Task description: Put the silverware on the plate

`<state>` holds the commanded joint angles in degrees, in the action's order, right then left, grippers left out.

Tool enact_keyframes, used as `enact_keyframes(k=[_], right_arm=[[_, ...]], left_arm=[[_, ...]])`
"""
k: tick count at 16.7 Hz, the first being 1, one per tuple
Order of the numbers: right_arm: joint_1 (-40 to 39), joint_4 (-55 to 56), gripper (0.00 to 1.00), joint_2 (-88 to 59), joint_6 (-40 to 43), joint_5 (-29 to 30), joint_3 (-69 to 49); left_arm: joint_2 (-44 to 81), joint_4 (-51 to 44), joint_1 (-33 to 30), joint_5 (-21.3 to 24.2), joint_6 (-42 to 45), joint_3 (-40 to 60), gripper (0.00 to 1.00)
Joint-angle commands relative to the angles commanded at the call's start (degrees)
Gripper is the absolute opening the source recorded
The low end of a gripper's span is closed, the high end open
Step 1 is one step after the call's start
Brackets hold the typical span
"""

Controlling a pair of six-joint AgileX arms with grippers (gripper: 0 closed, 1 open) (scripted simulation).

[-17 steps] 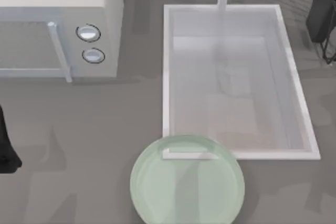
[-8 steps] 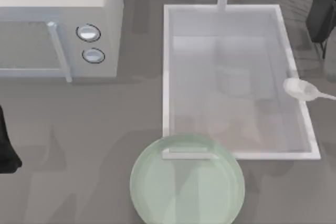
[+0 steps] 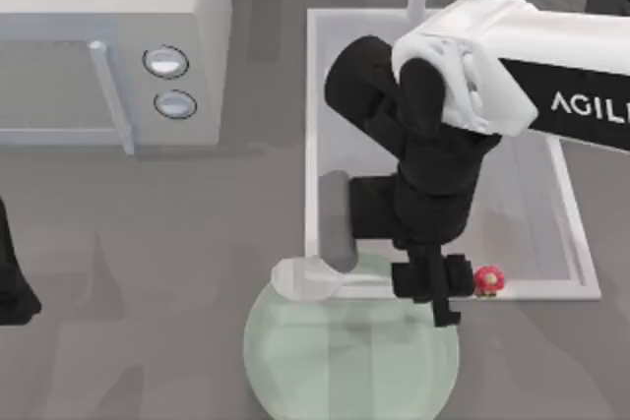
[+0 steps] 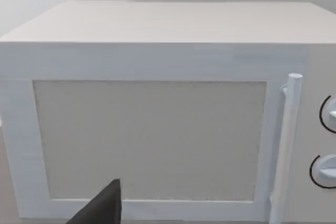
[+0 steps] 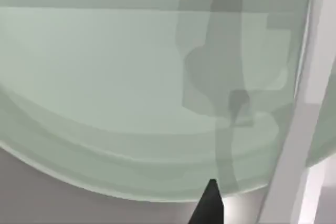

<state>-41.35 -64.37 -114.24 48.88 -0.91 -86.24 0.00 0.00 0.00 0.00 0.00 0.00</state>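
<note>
Over the plate's far rim: right gripper (image 3: 433,287), on the white AgileX right arm (image 3: 551,76) that reaches in from the top view's right, across the sink.
Right gripper state: closed on the handle end of a white spoon (image 3: 305,278).
Spoon: lies level, bowl toward the top view's left, handle running right into the gripper; bowl sits over the plate's upper-left rim. Contact with the glass cannot be told.
Plate: pale-green glass plate (image 3: 335,371) at the table's near edge, centre; its far rim overlaps the sink's near corner. In the right wrist view the plate (image 5: 105,77) carries dark shadows, and a black fingertip (image 5: 211,203) shows near its rim.
Sink: white rectangular sink (image 3: 313,145), right of centre, partly hidden by the arm.
Small item: red and yellow object (image 3: 488,280) just beside the gripper, at the sink's near wall; identity unclear.
Microwave: white microwave (image 3: 108,46) at the top view's upper left, two round knobs (image 3: 167,62) on its front; microwave door (image 4: 152,140) faces the left wrist camera.
Left arm: parked at the table's left edge; left gripper (image 3: 12,282) there, finger state cannot be told.
</note>
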Motion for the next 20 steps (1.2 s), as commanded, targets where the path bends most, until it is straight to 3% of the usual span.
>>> enact_keyframes(k=[5, 20], right_arm=[[-9.3, 1.6, 0.0, -1.1, -7.2, 0.4, -1.7], [-6.5, -2.3, 0.0, 3.1, -10.3, 2.8, -0.1]], left_arm=[[0.0, 0.0, 0.0, 0.0, 0.0, 0.0, 1.0], [0.0, 0.0, 0.0, 0.0, 0.0, 0.0, 1.0]])
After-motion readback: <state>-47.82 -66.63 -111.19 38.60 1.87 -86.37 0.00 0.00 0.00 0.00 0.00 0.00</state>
